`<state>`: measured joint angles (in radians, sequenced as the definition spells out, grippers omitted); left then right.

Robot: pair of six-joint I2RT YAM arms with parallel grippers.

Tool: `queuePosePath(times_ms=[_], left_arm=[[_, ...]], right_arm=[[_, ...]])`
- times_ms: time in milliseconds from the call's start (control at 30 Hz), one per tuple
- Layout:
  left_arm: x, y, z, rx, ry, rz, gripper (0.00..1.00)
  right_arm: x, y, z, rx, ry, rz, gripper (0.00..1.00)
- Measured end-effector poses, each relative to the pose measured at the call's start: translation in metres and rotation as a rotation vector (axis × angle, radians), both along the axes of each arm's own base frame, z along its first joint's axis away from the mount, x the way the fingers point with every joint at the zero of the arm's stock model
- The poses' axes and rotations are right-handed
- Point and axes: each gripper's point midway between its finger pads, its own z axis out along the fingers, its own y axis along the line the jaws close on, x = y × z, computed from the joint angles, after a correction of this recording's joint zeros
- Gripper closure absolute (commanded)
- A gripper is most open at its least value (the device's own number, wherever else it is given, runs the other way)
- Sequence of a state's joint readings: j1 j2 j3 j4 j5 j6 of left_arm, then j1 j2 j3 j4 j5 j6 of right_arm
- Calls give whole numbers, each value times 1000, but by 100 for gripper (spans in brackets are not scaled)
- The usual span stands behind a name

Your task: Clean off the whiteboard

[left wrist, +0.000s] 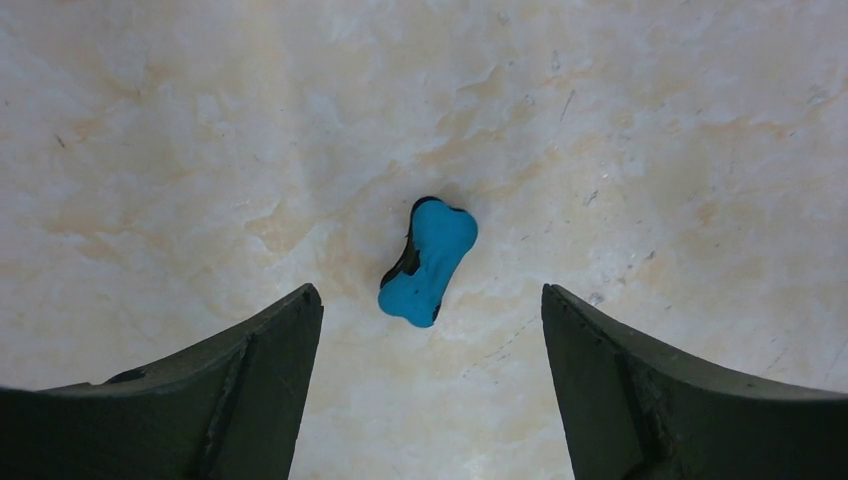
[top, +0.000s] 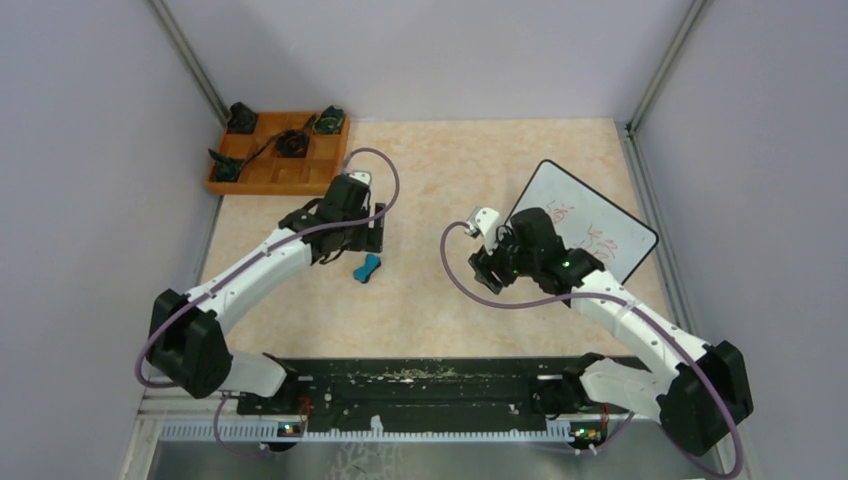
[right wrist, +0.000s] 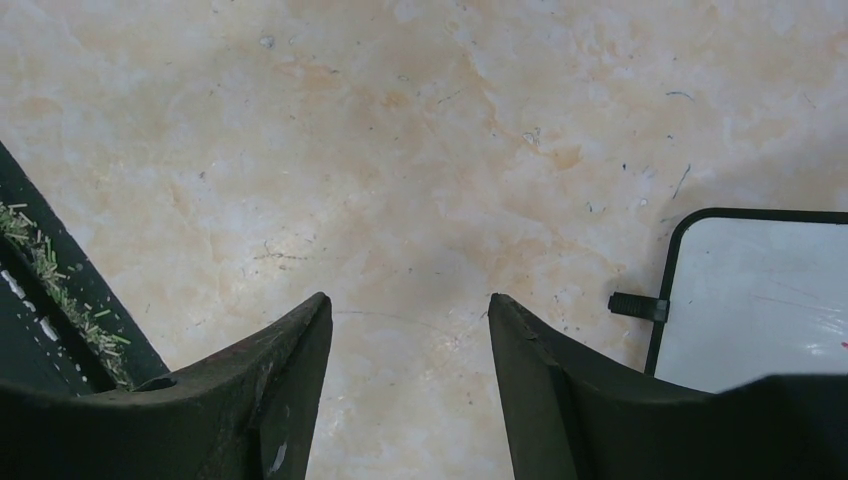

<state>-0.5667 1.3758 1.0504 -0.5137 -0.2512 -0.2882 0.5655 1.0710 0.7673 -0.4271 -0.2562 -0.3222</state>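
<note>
- The whiteboard (top: 600,222) lies flat on the right side of the table (top: 450,160), turned at an angle. Red handwritten marks show on its face, and the right arm (top: 620,310) crosses over its near-left part.
- The right gripper (top: 488,268) hangs just left of the board over bare tabletop, its 2 fingers spread with nothing between them. Its wrist camera catches a rounded corner of the board and 1 small black foot (right wrist: 634,305) sticking out from the frame.
- The left gripper (top: 368,228) is left of centre, jaws spread wide and empty, above a blue bone-shaped eraser (top: 367,267) lying on the table.
- A wooden compartment tray (top: 268,187) sits in the far-left corner, holding black parts (top: 292,143) and a cable (top: 262,150).
- A black rail (top: 420,385) runs along the near edge between the arm bases, with pale crumbs scattered on it.
</note>
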Motion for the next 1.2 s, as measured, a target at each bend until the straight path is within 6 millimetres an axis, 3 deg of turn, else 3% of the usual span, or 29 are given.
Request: queuePosePath(times_ms=[233, 600, 900, 1200], left_arm=[[-13, 12, -14, 143, 143, -47, 12], [-46, 21, -86, 264, 387, -191, 14], [-28, 5, -98, 262, 382, -259, 20], [-22, 10, -103, 283, 380, -252, 34]], right_arm=[[-10, 3, 7, 26, 0, 46, 41], [-20, 6, 24, 69, -40, 99, 41], [-23, 6, 22, 66, -32, 111, 41], [-23, 6, 22, 64, -34, 116, 41]])
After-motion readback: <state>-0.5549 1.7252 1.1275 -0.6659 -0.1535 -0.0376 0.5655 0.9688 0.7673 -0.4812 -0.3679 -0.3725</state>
